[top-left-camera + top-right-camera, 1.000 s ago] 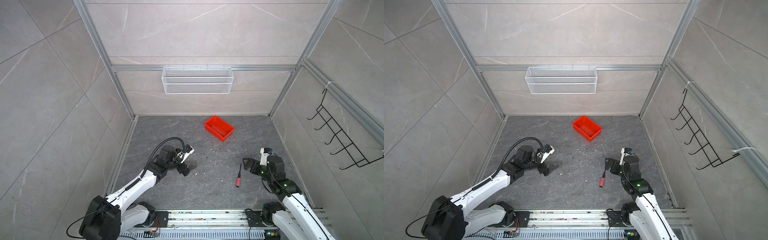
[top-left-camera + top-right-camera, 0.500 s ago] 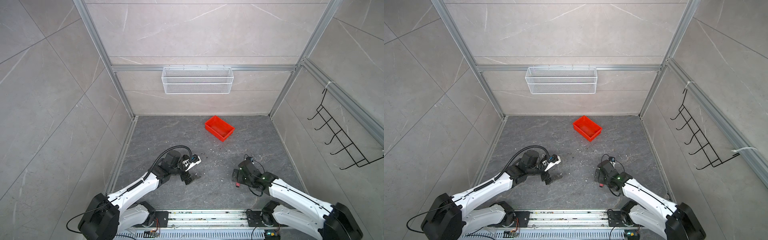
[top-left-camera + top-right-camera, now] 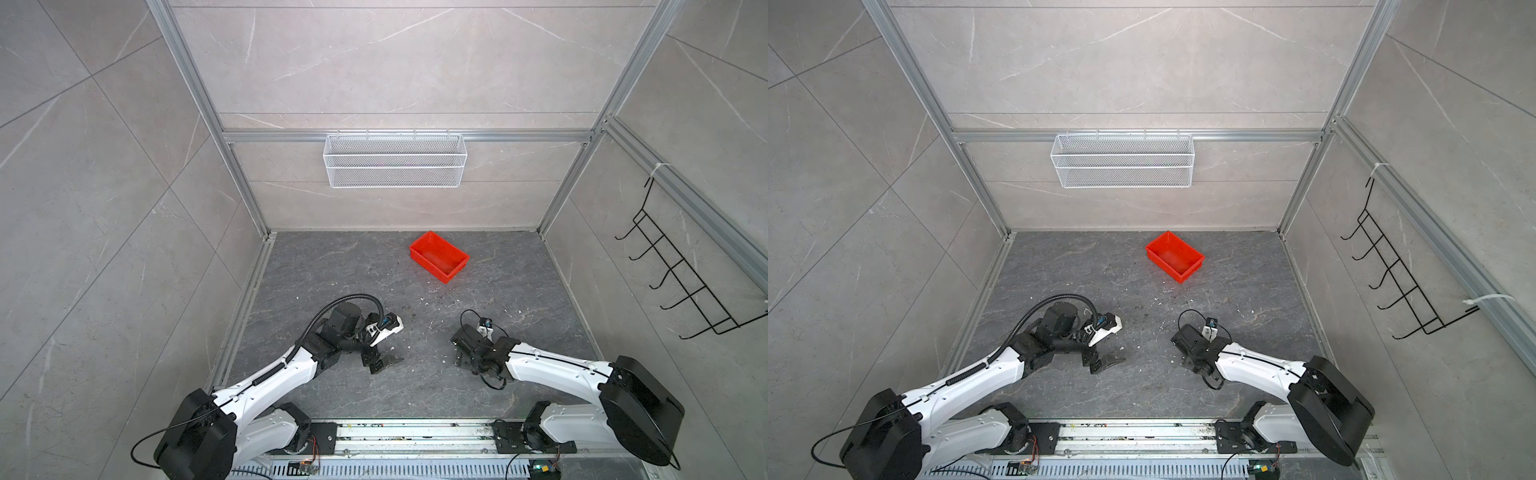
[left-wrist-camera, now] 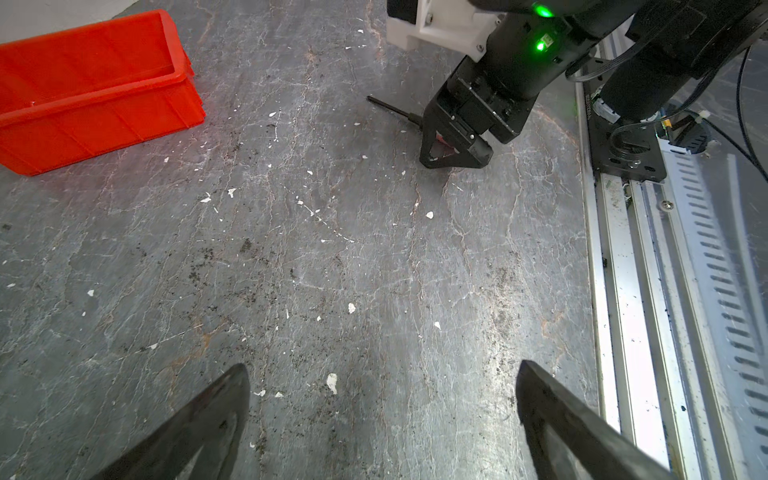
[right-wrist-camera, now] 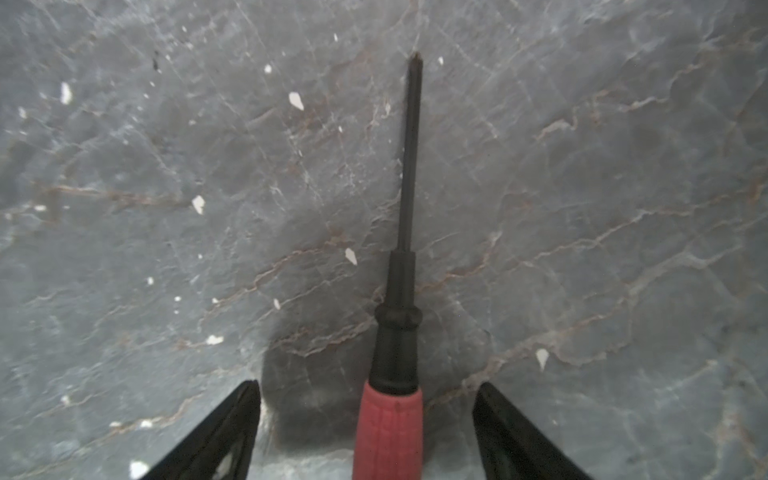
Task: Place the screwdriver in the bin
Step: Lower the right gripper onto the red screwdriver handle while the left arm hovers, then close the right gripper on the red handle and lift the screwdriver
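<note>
Lowered now, right jaws stand apart astride the screwdriver [image 5: 392, 374]; left jaws apart, bin [image 3: 428, 267] well away.

Mesh basket [image 3: 394, 166] and hook rack [image 3: 683, 272] hang on walls

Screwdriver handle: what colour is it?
The screwdriver has a red handle, with a black collar and shaft. It shows best in the right wrist view.

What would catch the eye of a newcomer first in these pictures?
The bright red bin stands out on the grey floor near the back wall, and it looks empty. In the right wrist view the screwdriver lies on the floor between the open jaws of the right gripper. A white mesh basket hangs on the back wall.
</note>
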Robot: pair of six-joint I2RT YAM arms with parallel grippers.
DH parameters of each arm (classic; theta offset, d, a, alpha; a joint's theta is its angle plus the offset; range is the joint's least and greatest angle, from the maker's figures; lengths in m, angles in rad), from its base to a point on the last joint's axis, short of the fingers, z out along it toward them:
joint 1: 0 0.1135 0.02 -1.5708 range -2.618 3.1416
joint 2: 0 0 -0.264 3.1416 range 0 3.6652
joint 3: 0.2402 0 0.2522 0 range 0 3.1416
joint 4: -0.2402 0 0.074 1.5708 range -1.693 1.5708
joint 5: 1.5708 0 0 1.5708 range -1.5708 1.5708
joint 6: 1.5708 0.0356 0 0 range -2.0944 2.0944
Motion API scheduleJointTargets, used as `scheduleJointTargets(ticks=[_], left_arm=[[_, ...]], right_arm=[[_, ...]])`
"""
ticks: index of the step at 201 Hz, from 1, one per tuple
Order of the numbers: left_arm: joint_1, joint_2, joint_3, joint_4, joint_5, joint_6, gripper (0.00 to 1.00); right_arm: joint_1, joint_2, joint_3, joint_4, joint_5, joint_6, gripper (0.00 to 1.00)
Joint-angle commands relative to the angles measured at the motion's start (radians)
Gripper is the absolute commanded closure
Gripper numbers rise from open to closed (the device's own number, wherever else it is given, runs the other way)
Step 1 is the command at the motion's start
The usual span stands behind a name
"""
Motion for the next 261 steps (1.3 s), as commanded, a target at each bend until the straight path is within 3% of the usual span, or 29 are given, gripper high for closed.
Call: scheduleJointTargets(ticks=[1, 28, 64, 94, 160, 184, 261], left_arm=[[-0.004, -0.019, 0.002, 0.016, 0.040, 0.022, 0.00], [-0.008, -0.028, -0.003, 0.011, 0.042, 0.021, 0.00], [-0.018, -0.018, 0.001, 0.021, 0.054, 0.020, 0.00], [-0.024, -0.026, 0.003, 0.019, 0.056, 0.022, 0.00], [-0.026, -0.051, 0.008, 0.047, 0.059, 0.010, 0.00], [-0.026, -0.057, -0.008, 0.101, 0.051, -0.038, 0.00], [-0.027, -0.092, -0.011, 0.167, -0.136, -0.205, 0.00]], right_arm=[[0.006, 0.021, -0.003, 0.015, 0.007, 0.054, 0.28], [0.006, 0.013, -0.013, 0.017, 0.017, 0.065, 0.47], [0.007, 0.020, -0.017, -0.005, 0.037, 0.081, 0.84], [0.007, -0.006, -0.016, 0.004, 0.053, 0.078, 0.98], [0.009, -0.057, 0.024, 0.017, 0.125, 0.029, 1.00], [0.007, -0.059, 0.036, 0.052, 0.149, -0.049, 1.00], [0.007, -0.076, 0.183, 0.044, 0.193, -0.284, 1.00]])
